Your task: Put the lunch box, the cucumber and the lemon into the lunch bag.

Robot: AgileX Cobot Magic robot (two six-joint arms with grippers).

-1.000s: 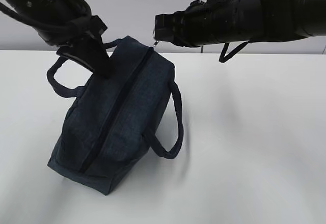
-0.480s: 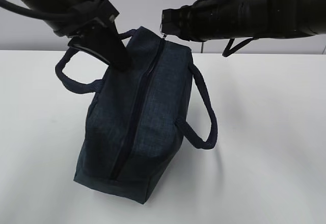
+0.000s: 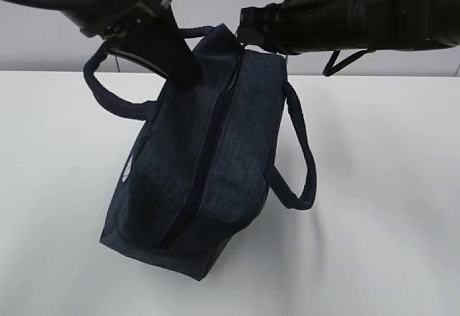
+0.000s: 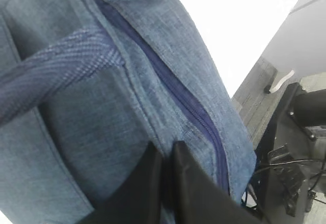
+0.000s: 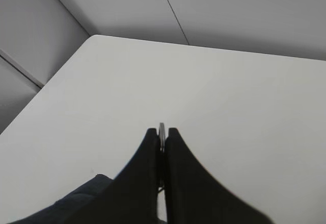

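White table (image 3: 388,187) carries only the lunch bag (image 3: 208,165); plain grey wall behind it. In the left wrist view, a dark equipment stand with cables (image 4: 293,173) sits past the table edge, beyond the bag.

Bag is tipped, far top end lifted, near bottom corner resting on the table. Long axis runs from near-left low to far-right high. Zipper line (image 3: 208,151) follows that axis along the upward face and looks closed. One loop handle (image 3: 298,158) hangs off the bag's right side, the other handle (image 3: 108,93) sticks out at its upper left. Small white logo (image 3: 126,169) on the bag's left face.

Left gripper (image 3: 180,68) comes down at a slant from above the bag's upper left, fingers pinched together on a fold of the bag fabric beside the zipper; wrist view shows the fabric clamped between the pads. Right gripper (image 3: 244,34) reaches in nearly level from the right of the bag to its raised top end, fingers clamped on the thin metal ring pull (image 5: 162,131), seen edge-on between the tips.
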